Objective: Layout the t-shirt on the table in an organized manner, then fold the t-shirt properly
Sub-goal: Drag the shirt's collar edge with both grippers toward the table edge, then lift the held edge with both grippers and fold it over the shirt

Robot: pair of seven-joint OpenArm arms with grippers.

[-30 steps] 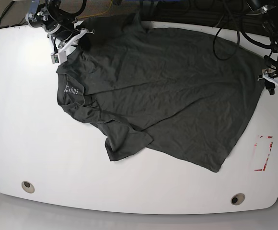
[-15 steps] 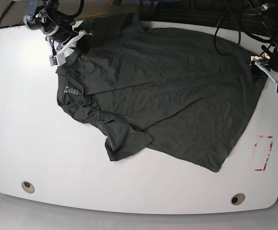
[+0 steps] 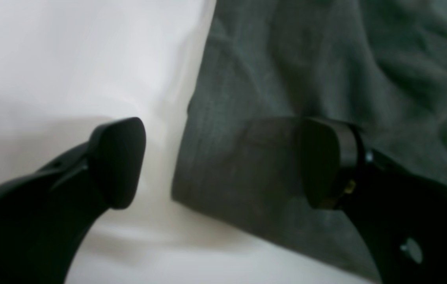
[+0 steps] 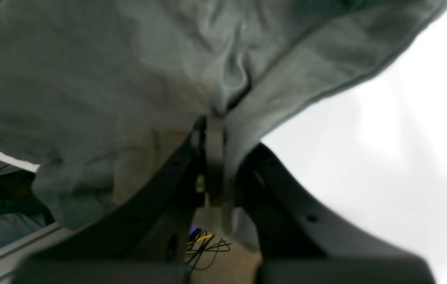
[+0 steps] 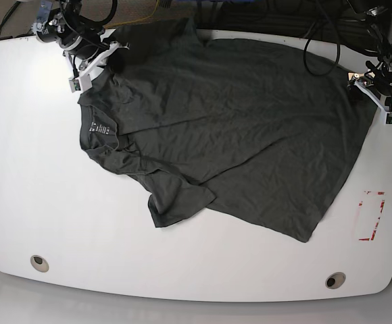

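Observation:
The dark grey t-shirt (image 5: 236,128) lies spread and wrinkled across the white table (image 5: 40,189), neck label to the left and one sleeve (image 5: 179,202) folded toward the front. At the far left, my right gripper (image 5: 107,58) is shut on a pinch of fabric by the shoulder; in the right wrist view the gripper (image 4: 213,157) has the t-shirt (image 4: 89,79) bunched between its jaws. At the far right, my left gripper (image 5: 374,90) is open over the hem corner. In the left wrist view the gripper (image 3: 221,161) straddles the t-shirt (image 3: 286,59) edge, holding nothing.
A red tape rectangle (image 5: 372,216) marks the table at the right. Two round grommets (image 5: 39,262) (image 5: 335,279) sit near the front edge. Black cables (image 5: 317,47) hang over the back right, and the shirt's far sleeve reaches the table's back edge.
My left gripper has opened wider and moved toward the table's far edge, a little inward over the hem. The right gripper shifted slightly back-left with its fabric.

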